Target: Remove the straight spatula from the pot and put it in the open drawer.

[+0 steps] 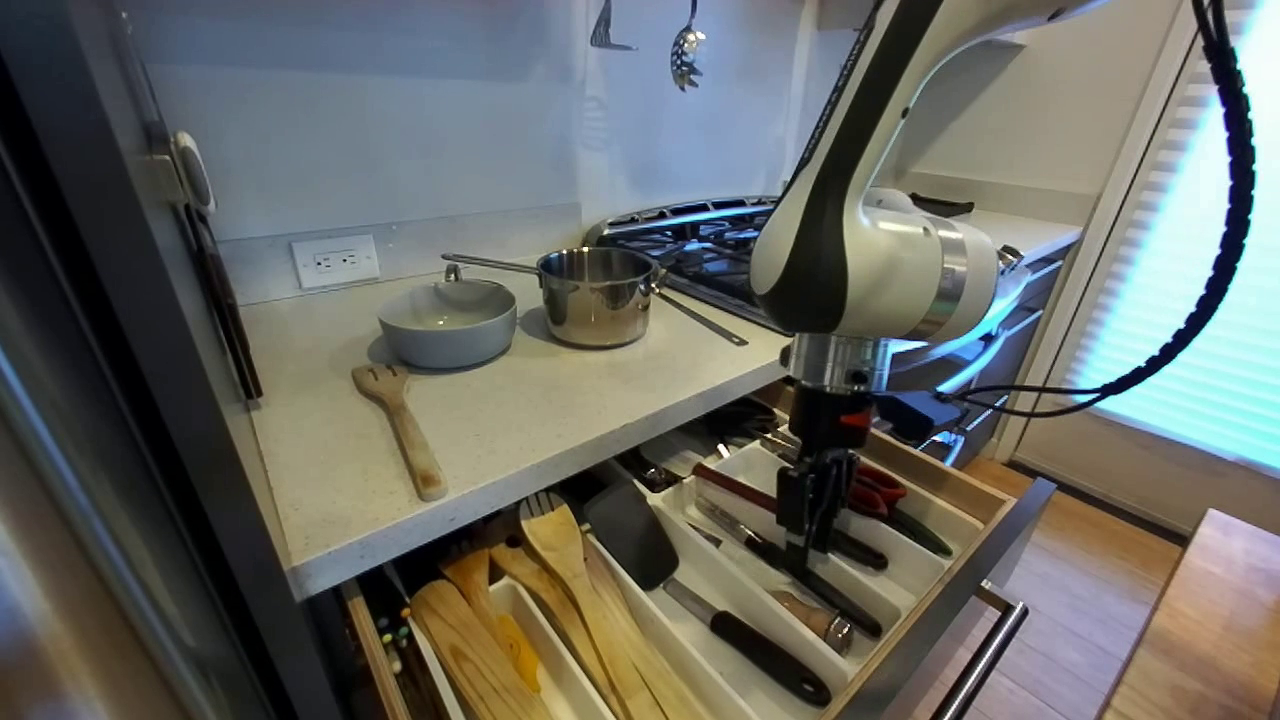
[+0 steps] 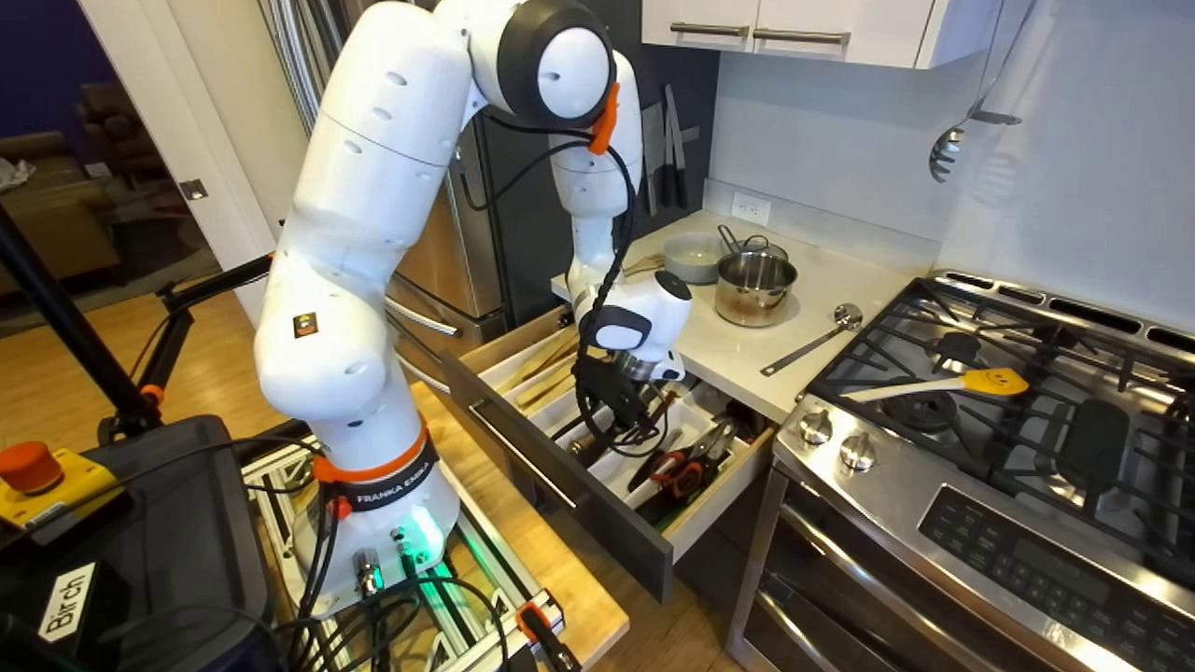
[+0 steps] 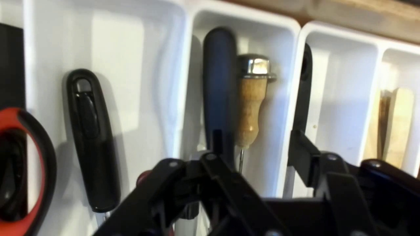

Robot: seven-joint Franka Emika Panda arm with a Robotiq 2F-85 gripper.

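Wrist view: the hand (image 3: pixel 259 149) stands with jaws wide apart above the pulled-out drawer (image 2: pixel 616 527), beyond the front edge of the tabletop (image 1: pixel 560 430). One fingertip overlaps a black handle (image 3: pixel 218 88); contact cannot be confirmed. A wooden handle (image 3: pixel 251 108) shares its compartment. A wooden spoon (image 1: pixel 408 435) rests on the tabletop, handle end near the front edge. In both exterior views, a thin grey utensil (image 2: pixel 803 347) lies flat between the upright steel pot (image 1: pixel 597 315) and the edge by the stove (image 2: pixel 868 495); whether this piece or the black-handled one is the straight spatula cannot be told. A grey pan (image 1: pixel 450 338) sits near the pot, farther from the stove, toward the rear edge.
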